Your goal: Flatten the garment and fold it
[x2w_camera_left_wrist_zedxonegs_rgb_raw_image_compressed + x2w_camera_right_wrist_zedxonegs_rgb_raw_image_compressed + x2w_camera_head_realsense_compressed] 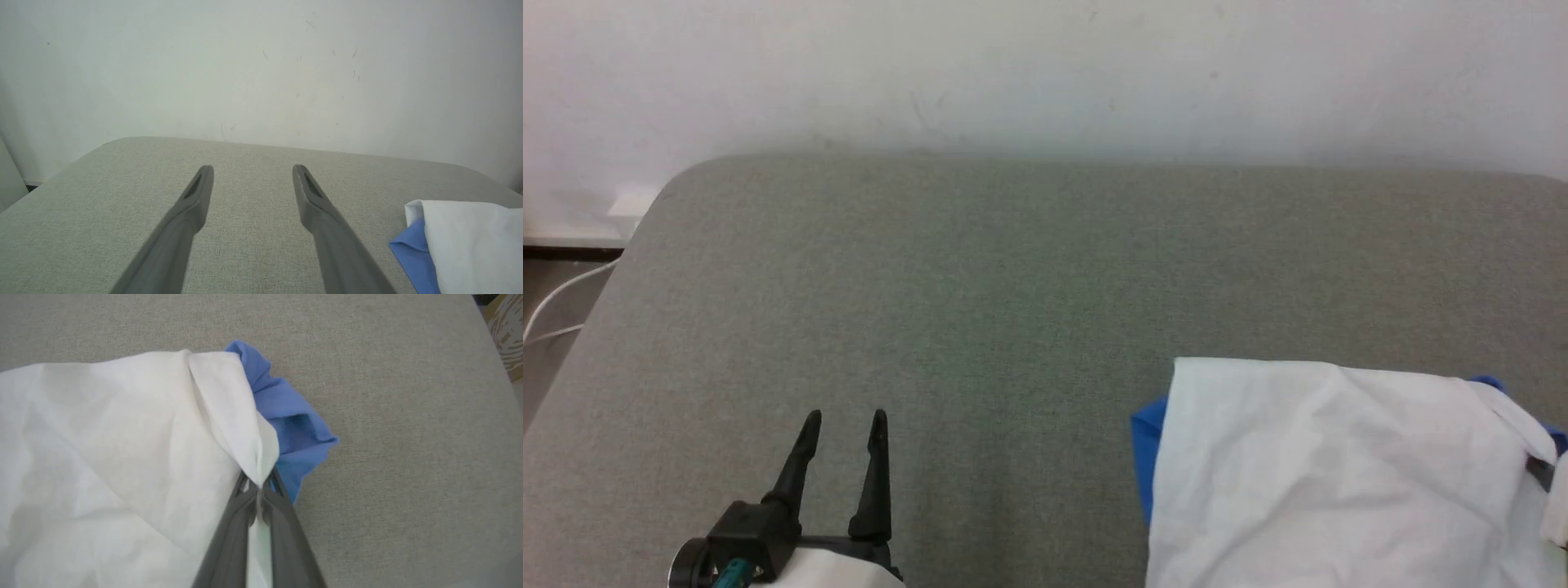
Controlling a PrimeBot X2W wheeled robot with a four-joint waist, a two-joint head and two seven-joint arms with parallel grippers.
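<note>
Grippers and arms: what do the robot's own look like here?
The left gripper has two long, tapering black fingers on a blocky black base with a small teal part, on a pale forearm. Close up, its fingers look matte grey with a slot near each tip. The right gripper has matching dark grey fingers.

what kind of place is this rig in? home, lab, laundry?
Probably a plain indoor test room rather than a home, though I can't be sure. A grey fabric-covered surface with rounded corners stands against a bare, scuffed white wall, a loose white cable trails beside it, and the garment lies on it.
</note>
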